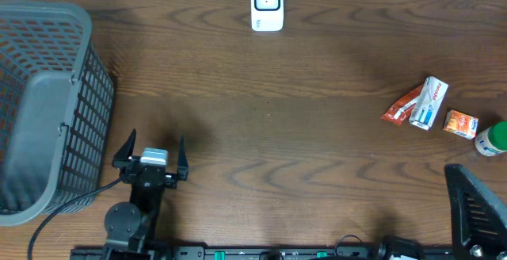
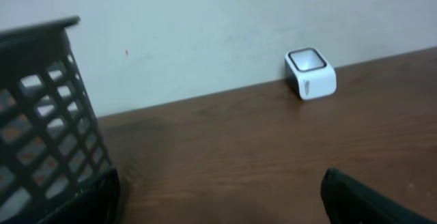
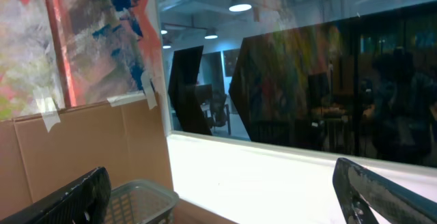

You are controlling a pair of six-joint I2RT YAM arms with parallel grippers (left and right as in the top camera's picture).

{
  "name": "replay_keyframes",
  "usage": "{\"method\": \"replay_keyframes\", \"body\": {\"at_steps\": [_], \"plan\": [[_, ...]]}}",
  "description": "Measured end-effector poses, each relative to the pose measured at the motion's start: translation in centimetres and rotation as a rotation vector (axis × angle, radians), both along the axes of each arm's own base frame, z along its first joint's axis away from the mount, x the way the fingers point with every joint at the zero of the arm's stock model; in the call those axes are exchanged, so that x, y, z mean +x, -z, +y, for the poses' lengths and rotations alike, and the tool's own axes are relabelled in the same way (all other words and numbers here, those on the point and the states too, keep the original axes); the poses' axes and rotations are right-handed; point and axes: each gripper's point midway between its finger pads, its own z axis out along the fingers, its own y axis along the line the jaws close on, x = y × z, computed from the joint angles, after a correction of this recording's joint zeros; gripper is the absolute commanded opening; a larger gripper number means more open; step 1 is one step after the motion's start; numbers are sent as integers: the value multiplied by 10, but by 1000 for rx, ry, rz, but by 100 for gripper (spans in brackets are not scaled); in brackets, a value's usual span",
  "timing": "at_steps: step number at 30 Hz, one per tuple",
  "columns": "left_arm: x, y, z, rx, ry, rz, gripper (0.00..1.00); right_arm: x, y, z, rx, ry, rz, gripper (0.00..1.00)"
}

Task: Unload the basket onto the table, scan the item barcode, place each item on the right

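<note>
Nearest me: L gripper (image 1: 154,151), fingers apart, empty, just right of the basket (image 1: 55,93). R gripper (image 1: 475,204) sits at the near-right edge, well apart from the basket; its wrist cam points up at a window, fingers apart, nothing held. Next out, far right of the basket: item cluster w/ red-white packet (image 1: 402,106), white-blue box (image 1: 428,103), orange box (image 1: 460,123), green-cap bottle (image 1: 493,139). No barcode visible on any. Farthest: scanner (image 1: 267,5) at the far table edge, up-right of the basket. Risks, my judgement: items touch, so R may grab two; barcode may face away from scanner; R cam is off-table, approach near blind.
</note>
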Motion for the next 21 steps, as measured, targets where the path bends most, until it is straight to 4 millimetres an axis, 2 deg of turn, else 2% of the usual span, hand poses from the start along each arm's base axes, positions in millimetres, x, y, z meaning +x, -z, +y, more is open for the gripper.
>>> {"method": "replay_keyframes", "body": {"at_steps": [2,10,14,21], "plan": [[2,11,0,11,0,12,93,0,0,0,-1,0,-3,99],[4,23,0,25,-4,33,93,-2,-4,1,-6,-1,-21,99],[5,36,1,31,-6,67,93,-2,-3,1,-6,-3,-19,99],[5,36,1,31,-7,68,93,-6,-3,4,-5,-39,-18,99]]}}
